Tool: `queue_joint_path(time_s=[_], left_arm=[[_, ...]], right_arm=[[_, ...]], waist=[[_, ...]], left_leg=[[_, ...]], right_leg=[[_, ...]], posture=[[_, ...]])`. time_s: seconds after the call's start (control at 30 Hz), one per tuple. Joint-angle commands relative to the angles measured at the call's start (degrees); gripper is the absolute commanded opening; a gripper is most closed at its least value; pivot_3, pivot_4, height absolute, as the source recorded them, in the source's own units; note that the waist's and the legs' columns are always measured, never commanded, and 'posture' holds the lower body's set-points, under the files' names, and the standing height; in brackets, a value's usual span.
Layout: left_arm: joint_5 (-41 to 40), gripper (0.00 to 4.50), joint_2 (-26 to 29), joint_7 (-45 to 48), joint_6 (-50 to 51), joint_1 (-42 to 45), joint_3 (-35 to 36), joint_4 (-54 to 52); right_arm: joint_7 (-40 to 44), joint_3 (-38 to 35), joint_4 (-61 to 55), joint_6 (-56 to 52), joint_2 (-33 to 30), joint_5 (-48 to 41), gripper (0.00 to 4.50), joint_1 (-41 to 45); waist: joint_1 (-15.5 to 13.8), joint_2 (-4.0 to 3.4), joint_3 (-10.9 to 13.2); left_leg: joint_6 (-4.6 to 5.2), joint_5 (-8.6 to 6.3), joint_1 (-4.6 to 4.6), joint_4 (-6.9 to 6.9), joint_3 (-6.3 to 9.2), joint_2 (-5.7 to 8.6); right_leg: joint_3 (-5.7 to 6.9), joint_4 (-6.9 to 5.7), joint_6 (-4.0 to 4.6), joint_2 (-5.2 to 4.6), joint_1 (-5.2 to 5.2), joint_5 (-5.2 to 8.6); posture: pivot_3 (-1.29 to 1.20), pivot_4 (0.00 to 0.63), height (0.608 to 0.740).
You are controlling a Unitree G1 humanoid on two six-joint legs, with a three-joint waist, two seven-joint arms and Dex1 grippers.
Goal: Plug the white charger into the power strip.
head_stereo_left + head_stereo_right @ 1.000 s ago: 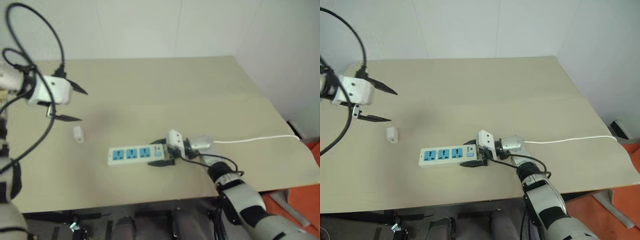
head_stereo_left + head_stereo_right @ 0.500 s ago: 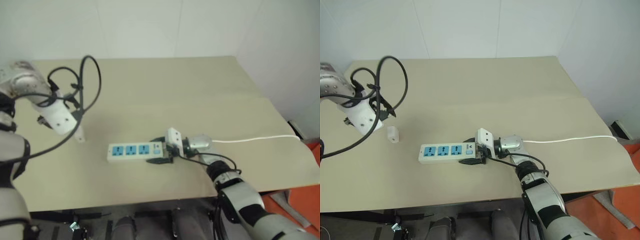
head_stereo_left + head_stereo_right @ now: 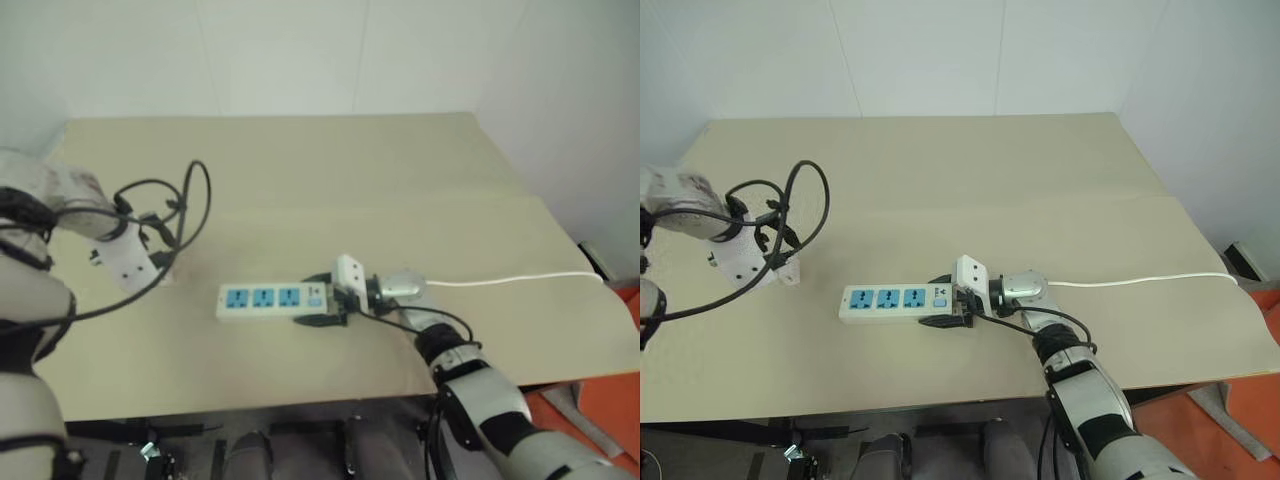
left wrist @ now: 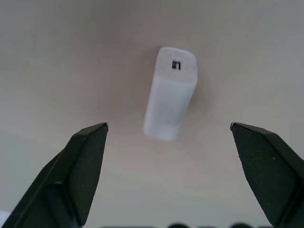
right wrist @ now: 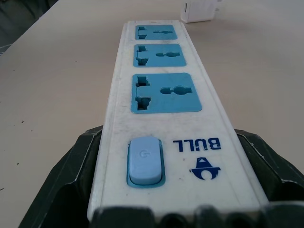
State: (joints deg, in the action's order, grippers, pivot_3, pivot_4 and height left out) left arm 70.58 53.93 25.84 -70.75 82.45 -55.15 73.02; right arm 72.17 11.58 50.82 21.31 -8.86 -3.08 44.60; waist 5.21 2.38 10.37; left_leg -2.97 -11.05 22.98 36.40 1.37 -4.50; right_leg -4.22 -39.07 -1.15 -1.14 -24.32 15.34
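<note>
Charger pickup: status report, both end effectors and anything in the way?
Left end effector open, above white charger, no contact. Right end effector shut on power strip switch end. Charger lies on table, unplugged. Nothing in the way.

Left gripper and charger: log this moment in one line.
left gripper open over white charger | charger on table, ungrasped | right gripper holds power strip

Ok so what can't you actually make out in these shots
- White charger: its prongs aren't visible in the left wrist view; in the head views the left gripper covers most of it.
- Power strip: its switch end sits between the right gripper's fingers, hiding the cord exit.
- Cord: runs off the table edge, plug unseen.
</note>
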Motion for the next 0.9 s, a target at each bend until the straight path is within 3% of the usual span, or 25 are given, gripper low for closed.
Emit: queue_joint_path(time_s=[0.03,0.27,0.37,0.67,0.9], left_arm=[[1.71,4.5,-0.72,-4.8,1.6,-0.12,-1.33,1.37],[1.75,4.5,-2.64,-6.69,1.41,-0.56,-2.43,2.95],[1.66,3.9,-3.31,-6.86,1.9,-1.16,-2.58,3.25],[0.45,1.02,-3.28,-5.21,2.21,-2.52,-1.96,3.77],[-1.48,1.0,-2.81,-5.42,2.56,-2.52,-0.28,3.79]], right_arm=[[-0.86,-0.05,-2.19,-1.56,-0.65,-0.05,3.43,-1.28],[-1.4,-0.04,-4.71,-3.15,-1.43,-0.31,3.43,-2.49],[-1.64,-0.09,-5.0,-3.52,-1.54,-0.35,3.43,-2.52],[-2.25,-0.15,-6.06,-4.56,-1.55,-0.5,3.43,-3.05],[-2.87,-0.38,-6.39,-4.93,-1.61,-0.58,3.43,-3.46]], waist=[[-0.21,0.0,0.0],[-1.2,0.0,0.0],[-1.35,0.0,0.0],[-1.37,0.0,0.0],[-1.38,0.0,0.0]], left_leg=[[0.0,0.0,0.01,0.0,0.0,0.0],[0.0,0.0,0.02,0.0,0.0,0.01],[0.0,0.0,0.02,0.01,-0.01,0.01],[-0.01,0.0,0.02,0.02,0.0,0.01],[0.0,0.0,-0.01,0.02,0.0,0.01]], right_leg=[[0.0,0.0,0.0,0.0,0.0,0.0],[0.02,0.0,0.0,-0.01,-0.02,0.0],[0.02,0.0,-0.01,-0.01,0.0,0.0],[0.03,0.0,0.0,-0.01,0.0,0.0],[0.03,-0.01,0.0,-0.01,0.03,0.0]], posture=[[0.0,0.15,0.74],[0.0,0.15,0.74],[0.0,0.15,0.74],[0.0,0.15,0.74],[0.0,0.15,0.74]])
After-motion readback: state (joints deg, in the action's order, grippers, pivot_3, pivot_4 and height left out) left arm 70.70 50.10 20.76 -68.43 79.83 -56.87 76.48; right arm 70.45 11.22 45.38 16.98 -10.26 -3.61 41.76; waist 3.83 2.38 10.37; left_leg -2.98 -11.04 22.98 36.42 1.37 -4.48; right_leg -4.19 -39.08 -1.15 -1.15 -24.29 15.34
